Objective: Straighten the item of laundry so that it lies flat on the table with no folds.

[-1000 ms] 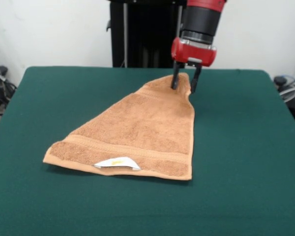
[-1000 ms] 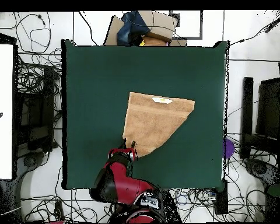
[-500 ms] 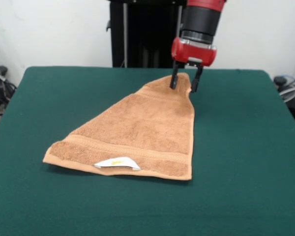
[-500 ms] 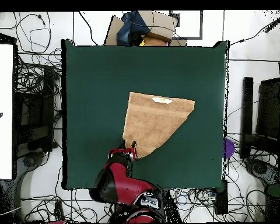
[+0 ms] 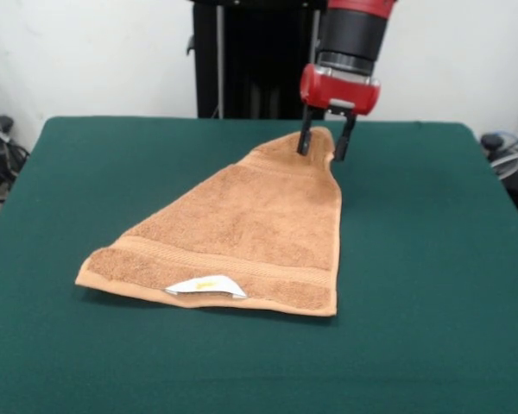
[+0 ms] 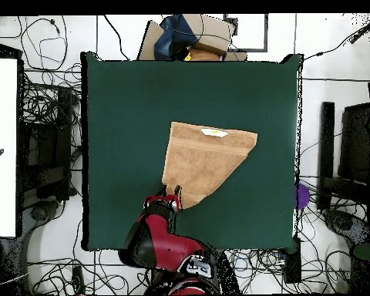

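The tan towel [image 5: 242, 228] lies on the green table [image 5: 432, 259], folded into a tapering shape. Its wide banded edge with the white label [image 5: 205, 285] faces the camera and its narrow tip points to the robot. My gripper [image 5: 322, 148] stands open just over that tip, one finger on each side of it, holding nothing. In the overhead view the towel [image 6: 203, 158] lies mid-table [image 6: 126, 116] with the label [image 6: 214, 132] on its far edge and the gripper [image 6: 171, 193] at its lower left corner.
The black robot pedestal [image 5: 250, 60] stands behind the table's far edge. Cables and equipment [image 6: 45, 139] lie around the table on the floor. Boxes [image 6: 192, 38] sit beyond the edge opposite the robot.
The gripper has opened fully at the towel's tip. The towel has not moved.
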Controlling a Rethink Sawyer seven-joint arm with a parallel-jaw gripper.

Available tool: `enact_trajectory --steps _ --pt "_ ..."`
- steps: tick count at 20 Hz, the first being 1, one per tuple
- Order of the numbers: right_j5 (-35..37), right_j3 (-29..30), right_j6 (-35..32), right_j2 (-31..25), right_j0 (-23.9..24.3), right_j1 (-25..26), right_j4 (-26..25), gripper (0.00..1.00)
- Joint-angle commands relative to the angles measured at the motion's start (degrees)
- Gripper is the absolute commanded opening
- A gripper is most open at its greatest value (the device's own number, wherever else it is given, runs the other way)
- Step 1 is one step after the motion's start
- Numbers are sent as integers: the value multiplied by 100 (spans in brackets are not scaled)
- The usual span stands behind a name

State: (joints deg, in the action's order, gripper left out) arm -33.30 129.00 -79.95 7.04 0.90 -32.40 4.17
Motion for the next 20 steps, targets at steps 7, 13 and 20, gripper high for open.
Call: enact_trajectory --steps 7,13,20 --pt "1668 -474 -1534 -569 209 -959 733 100" --pt "1358 -703 -1845 -743 221 -664 990 100" --pt "862 -814 -2098 -881 210 -312 1117 100"
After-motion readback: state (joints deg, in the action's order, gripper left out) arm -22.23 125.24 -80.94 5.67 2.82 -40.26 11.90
